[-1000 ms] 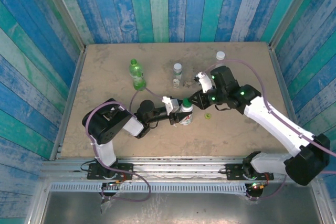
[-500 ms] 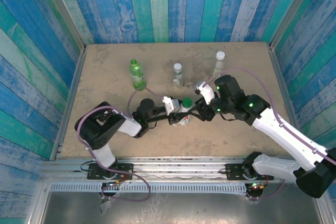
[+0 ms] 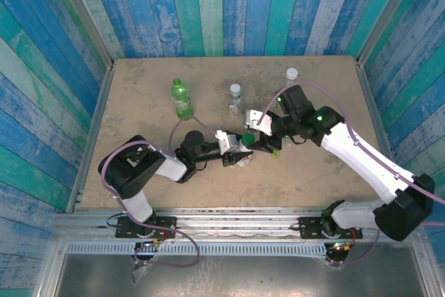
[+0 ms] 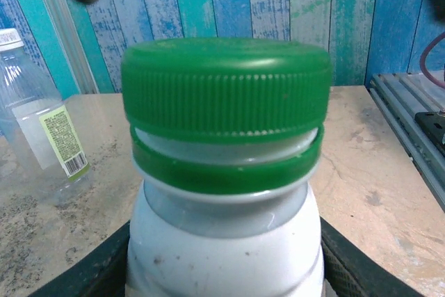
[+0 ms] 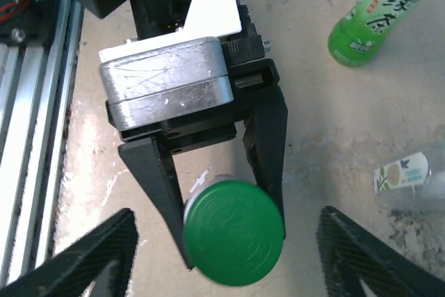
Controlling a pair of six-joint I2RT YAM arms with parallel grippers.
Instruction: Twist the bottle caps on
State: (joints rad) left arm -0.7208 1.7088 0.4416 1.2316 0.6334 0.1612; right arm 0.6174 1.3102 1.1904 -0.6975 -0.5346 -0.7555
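Since the cap needs something to twist against, my left jaws are clamped on the white plastic bottle (image 4: 222,248) mid-counter (image 3: 139,172). Its dark green ribbed screw cap (image 4: 226,88) sits on top, and my right jaws are spread wide just above it. Four bottles total: this one, a translucent green bottle (image 3: 181,102), a tall clear bottle (image 3: 290,83) and a short clear bottle (image 3: 235,99).

Ribbed dark-green cap (image 4: 226,88) on white bottle (image 4: 222,255). Second bottle (image 3: 181,100) translucent green. Clear bottle (image 4: 31,113) has a yellow-green label. Bench (image 3: 139,95) speckled tan. Walls (image 3: 208,5) blue/teal planks.
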